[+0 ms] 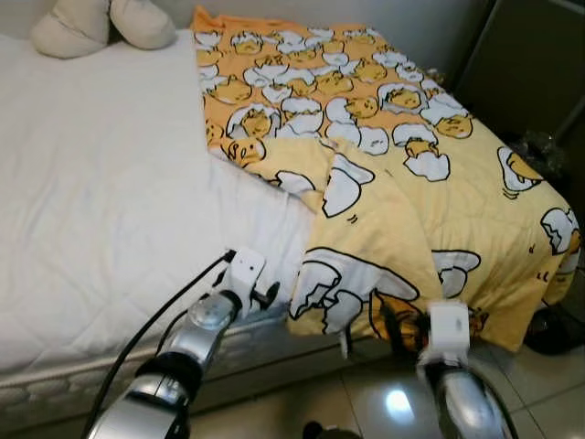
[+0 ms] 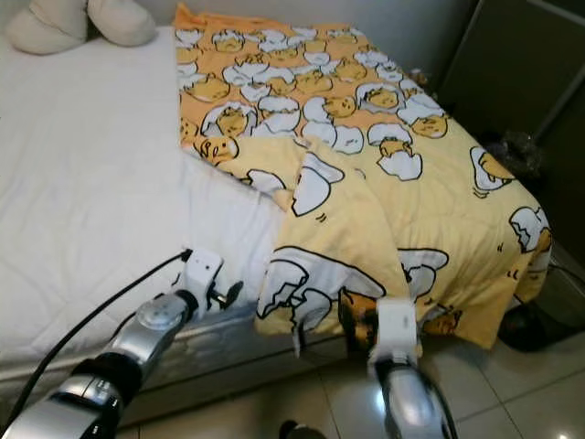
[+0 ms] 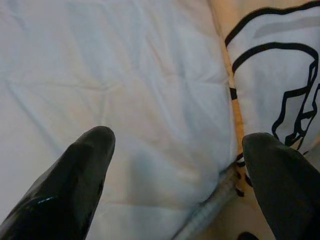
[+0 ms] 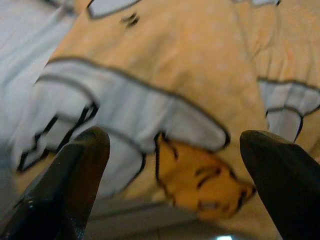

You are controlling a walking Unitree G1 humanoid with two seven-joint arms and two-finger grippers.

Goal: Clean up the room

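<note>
Our left gripper (image 3: pixel 175 150) and right gripper (image 4: pixel 170 150), both spread wide and empty, hover at the bed's (image 1: pixel 101 183) edge; the rumpled yellow blanket (image 1: pixel 384 155) lies at two o'clock. We judge grasping its hem comes next.

A bed (image 1: pixel 101 183) filled the scene, its mattress edge (image 1: pixel 55 380) nearest the robot above the floor (image 1: pixel 366 402). A blanket (image 1: pixel 366 137) lay over the bed's right half, its near corner hanging over the near edge. Two pillows (image 1: pixel 101 23) sat at the far left. A cabinet (image 1: pixel 535 64) stood to the far right, beside the bed.
</note>
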